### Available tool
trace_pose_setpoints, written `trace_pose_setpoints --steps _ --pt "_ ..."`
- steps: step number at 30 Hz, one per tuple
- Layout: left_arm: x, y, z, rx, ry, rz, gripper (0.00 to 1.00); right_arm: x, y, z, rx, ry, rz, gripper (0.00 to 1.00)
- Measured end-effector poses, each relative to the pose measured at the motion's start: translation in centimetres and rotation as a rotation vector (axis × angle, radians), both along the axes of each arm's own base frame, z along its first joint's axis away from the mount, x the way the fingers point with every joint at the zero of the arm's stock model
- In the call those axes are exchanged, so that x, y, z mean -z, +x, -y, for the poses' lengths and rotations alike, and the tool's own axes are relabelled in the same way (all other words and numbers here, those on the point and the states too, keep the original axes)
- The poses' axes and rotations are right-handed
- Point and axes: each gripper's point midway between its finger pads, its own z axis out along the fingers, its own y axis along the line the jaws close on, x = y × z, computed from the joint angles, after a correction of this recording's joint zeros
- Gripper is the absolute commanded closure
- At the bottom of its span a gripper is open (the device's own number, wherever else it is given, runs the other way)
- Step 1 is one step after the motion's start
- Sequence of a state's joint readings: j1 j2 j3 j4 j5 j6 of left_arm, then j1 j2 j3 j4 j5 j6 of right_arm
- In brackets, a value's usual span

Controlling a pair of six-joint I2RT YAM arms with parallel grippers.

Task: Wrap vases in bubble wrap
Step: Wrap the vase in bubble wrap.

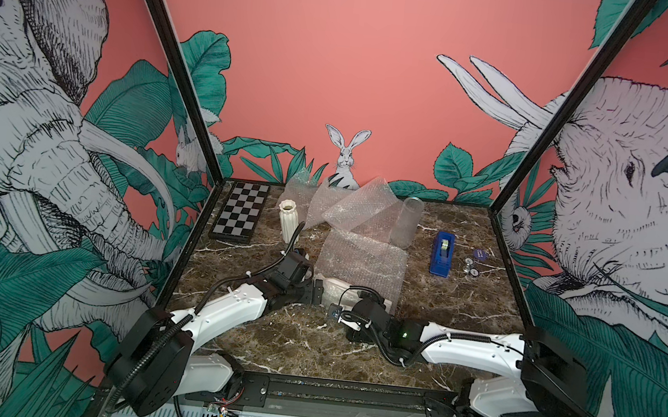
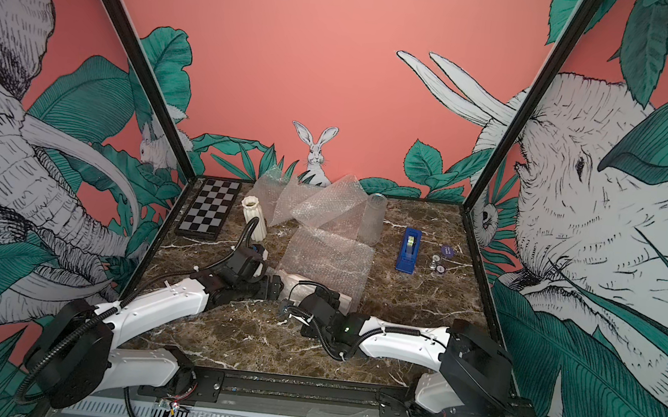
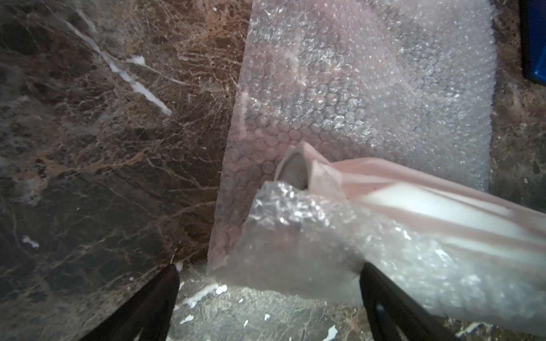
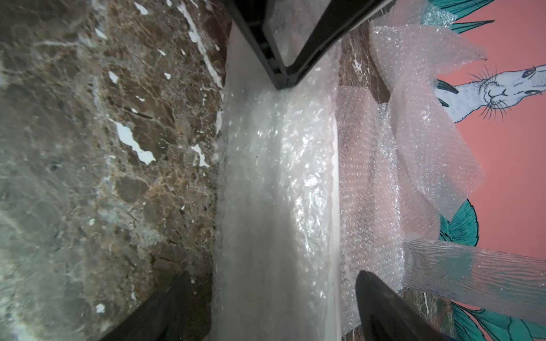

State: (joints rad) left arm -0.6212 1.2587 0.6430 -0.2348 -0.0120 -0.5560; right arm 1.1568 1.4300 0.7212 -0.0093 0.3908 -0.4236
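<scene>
A white fluted vase (image 1: 336,288) lies on its side on a flat bubble wrap sheet (image 1: 362,262), with the sheet's near edge folded over it (image 4: 274,183). Its open mouth (image 3: 295,171) sticks out bare past the wrap. My left gripper (image 3: 269,267) is open at that end, with the wrapped bundle between its spread fingers. My right gripper (image 4: 273,274) is also open and straddles the wrapped body without touching it. A second white fluted vase (image 1: 289,222) stands upright at the back left. The clear glass vase (image 1: 406,225) stands at the back. Both grippers (image 1: 316,291) (image 1: 357,297) meet at the bundle.
More bubble wrap sheets (image 1: 345,208) are heaped against the back wall. A chequered board (image 1: 240,213) lies at the back left. On the right are a blue tape dispenser (image 1: 443,253) and small round pieces (image 1: 473,267). The table is brown marble (image 1: 290,339).
</scene>
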Motion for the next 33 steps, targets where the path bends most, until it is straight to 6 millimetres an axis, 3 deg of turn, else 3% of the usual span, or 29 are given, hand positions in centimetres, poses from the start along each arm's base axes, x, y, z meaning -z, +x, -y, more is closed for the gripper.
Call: trace_pose_setpoints --steps 4,17,33 --pt "-0.2 0.3 0.2 0.001 -0.001 0.003 0.04 0.6 0.5 0.4 0.013 -0.008 -0.017 0.20" --pt "-0.5 0.8 0.5 0.006 0.005 0.011 0.04 1.2 2.2 1.9 0.087 0.068 -0.196 0.10" --pt "-1.9 2.2 1.0 0.011 -0.001 0.047 0.04 1.4 3.1 1.1 0.094 0.137 -0.420 0.32"
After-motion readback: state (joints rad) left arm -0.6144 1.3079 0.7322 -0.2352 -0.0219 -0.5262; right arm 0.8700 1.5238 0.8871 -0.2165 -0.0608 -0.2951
